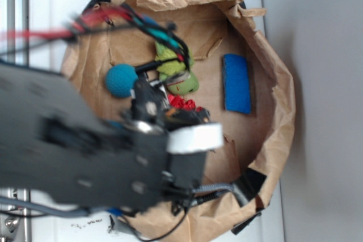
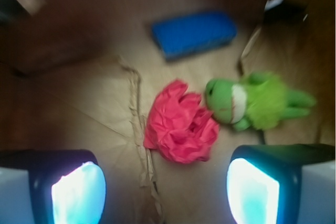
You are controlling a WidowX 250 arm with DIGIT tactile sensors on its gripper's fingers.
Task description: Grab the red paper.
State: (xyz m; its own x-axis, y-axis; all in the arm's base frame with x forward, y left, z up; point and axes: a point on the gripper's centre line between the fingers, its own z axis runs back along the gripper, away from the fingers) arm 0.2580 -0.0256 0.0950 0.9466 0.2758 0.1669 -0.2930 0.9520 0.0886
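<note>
The red paper [image 2: 181,124] is a crumpled wad lying on the brown paper floor of the bin, just ahead of my gripper [image 2: 165,192] in the wrist view. My two fingers stand wide apart at the bottom corners, open, with nothing between them. In the exterior view only a sliver of the red paper [image 1: 181,102] shows past the arm, and the gripper itself is hidden under the arm's body.
A green plush toy [image 2: 257,102] lies right of the wad, touching it. A blue block [image 2: 194,33] lies farther ahead. A blue ball [image 1: 121,80] sits left of the toy [image 1: 177,72]. Crumpled paper walls [image 1: 278,83] ring the bin. A ridge in the paper floor [image 2: 140,135] runs left of the wad.
</note>
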